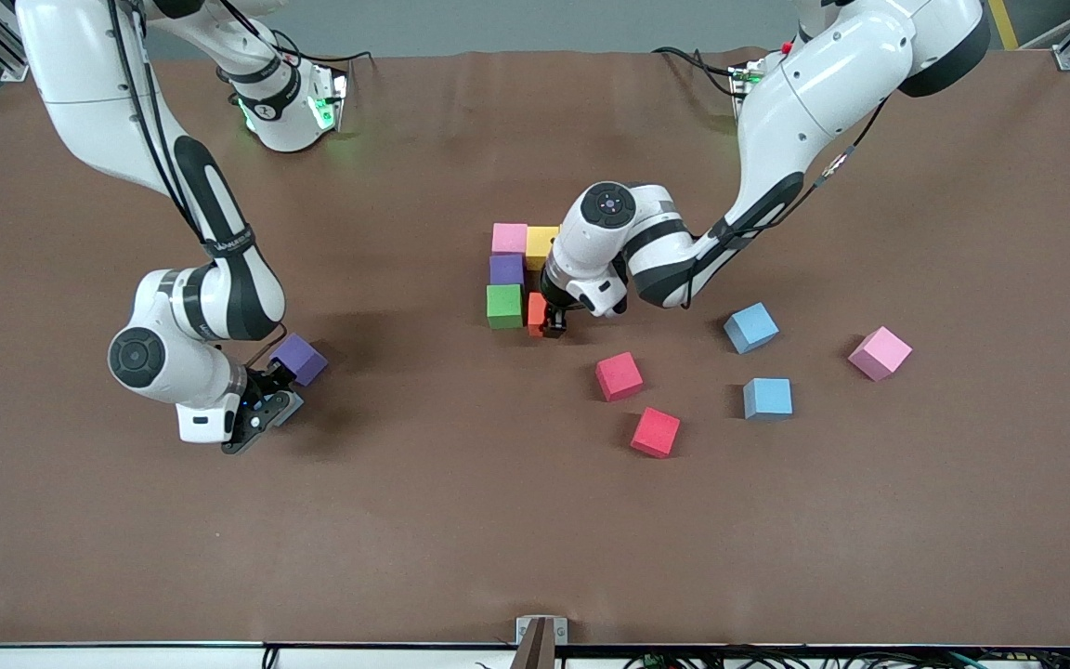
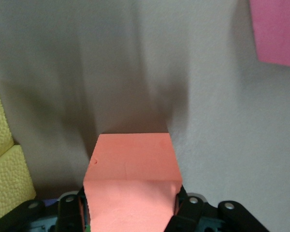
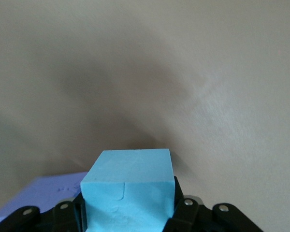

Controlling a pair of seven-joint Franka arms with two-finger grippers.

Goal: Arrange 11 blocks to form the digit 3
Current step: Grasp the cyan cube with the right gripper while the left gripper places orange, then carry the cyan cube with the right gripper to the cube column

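Note:
Four blocks stand touching near the table's middle: pink [image 1: 509, 238], yellow [image 1: 541, 243], purple [image 1: 506, 269] and green [image 1: 503, 306]. My left gripper [image 1: 551, 325] [image 2: 133, 205] is shut on an orange block [image 1: 536, 311] [image 2: 133, 169], low at the table right beside the green one. In the left wrist view the yellow block [image 2: 5, 179] and a pink block [image 2: 278, 31] show at the edges. Toward the right arm's end, my right gripper [image 1: 273, 411] [image 3: 130, 208] is shut on a light blue block [image 3: 128, 181], with a loose purple block [image 1: 300, 359] [image 3: 43, 193] close beside it.
Loose blocks lie toward the left arm's end, nearer the front camera than the group: two red [image 1: 619, 375] [image 1: 655, 432], two light blue [image 1: 750, 327] [image 1: 767, 398] and one pink [image 1: 880, 353]. Brown table [image 1: 461, 520] stretches bare along the front.

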